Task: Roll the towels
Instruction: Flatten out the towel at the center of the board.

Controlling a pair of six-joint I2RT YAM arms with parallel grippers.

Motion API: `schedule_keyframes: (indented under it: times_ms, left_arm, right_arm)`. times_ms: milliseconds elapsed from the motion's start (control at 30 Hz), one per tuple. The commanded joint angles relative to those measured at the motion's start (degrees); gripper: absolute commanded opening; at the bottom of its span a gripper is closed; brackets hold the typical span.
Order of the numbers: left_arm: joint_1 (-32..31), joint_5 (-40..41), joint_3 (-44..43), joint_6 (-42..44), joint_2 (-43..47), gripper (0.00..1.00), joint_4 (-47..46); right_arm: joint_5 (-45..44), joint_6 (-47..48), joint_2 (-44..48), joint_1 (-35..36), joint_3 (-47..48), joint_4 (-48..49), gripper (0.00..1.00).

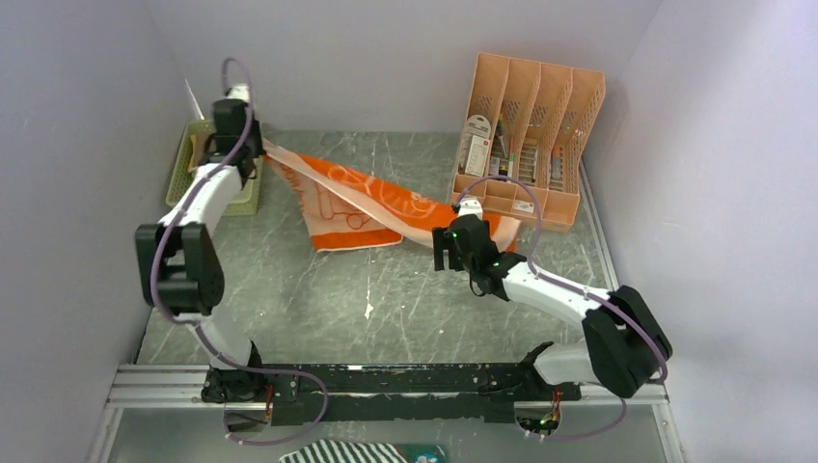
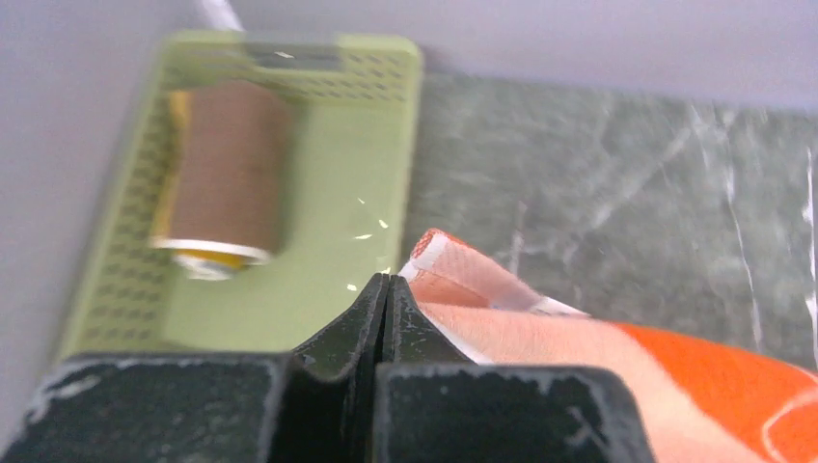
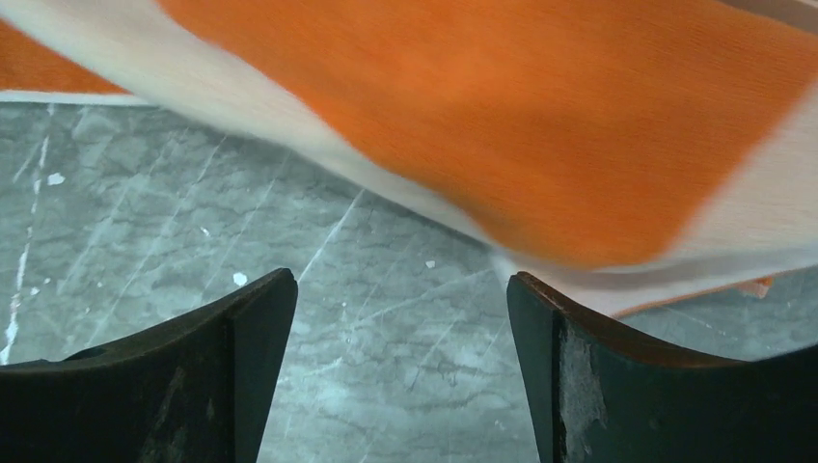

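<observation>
L gripper (image 2: 388, 285) is clamped tight on one corner tip of the orange towel (image 1: 357, 198), raised beside the green basket (image 2: 328, 174) at the far left of the table (image 1: 386, 309). R gripper (image 3: 400, 289) is wide open but closing, w/ nothing in it. The towel's other end is draped just beyond its fingers, near the peach organiser (image 1: 540, 106). Between the two, the cloth is slung in a sagging band, w/ its middle folded on the tabletop.

Risks, as judged:
- Only a small bit of corner is pinched, so it could be pulled free if the cloth is tensioned.
- The R end could be missed, or just one layer caught, as that edge is blurred and prob. not settled.
- The organiser or basket could be snagged or nudged, both being close by.

Count: 2 towels (the orange one, plus a brown towel seen rolled inside the basket), 1 basket, 1 organiser, 2 grippers.
</observation>
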State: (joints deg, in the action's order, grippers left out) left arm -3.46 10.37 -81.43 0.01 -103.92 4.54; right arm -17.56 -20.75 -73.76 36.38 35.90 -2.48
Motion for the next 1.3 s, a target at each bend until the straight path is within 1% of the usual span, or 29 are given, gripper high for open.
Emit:
schedule_keyframes:
  times_ms: [0,133,233,433,500,667,733,933,1133,1267]
  left_arm:
    - [1.8,1.8,3.2,-0.8,5.8,0.07,-2.0]
    - [3.0,1.1,1.8,-1.1,6.5,0.07,-0.3]
    - [3.1,0.5,1.7,-0.9,6.6,0.07,-0.5]
    - [3.2,-1.3,0.7,-0.8,5.0,0.07,0.4]
    - [3.3,-2.1,0.3,-1.0,4.7,0.07,0.6]
    - [3.3,-3.1,0.3,-1.0,5.1,0.07,0.5]
    - [3.2,-3.5,0.4,-1.0,5.2,0.07,0.4]
    - [3.3,-4.9,0.2,-1.1,5.5,0.07,1.4]
    - [3.3,-5.3,-0.1,-1.2,6.9,0.07,2.0]
    - [3.2,-5.9,-0.4,-1.3,7.9,0.07,2.0]
  right_arm:
    - [-0.3,3.3,-4.3,-0.3,3.6,1.0,0.80]
    - [-0.4,6.4,-6.7,-0.2,6.5,-1.6,0.80]
    - [-0.3,9.7,-7.6,0.0,6.5,-0.7,0.80]
    - [-5.9,14.8,-9.1,2.0,7.8,-4.6,0.78]
    - [-5.1,14.3,-8.4,2.0,7.4,-6.0,0.76]
    - [2.0,9.2,-6.6,1.1,5.1,-7.1,0.71]
    - [4.8,7.9,-7.2,-0.7,4.9,-7.4,0.67]
    - [7.5,6.9,-9.3,-3.4,6.5,-9.2,0.64]
    - [11.4,5.7,-12.5,-4.9,7.9,-13.7,0.59]
    - [12.9,4.5,-14.9,-6.0,7.4,-14.4,0.56]
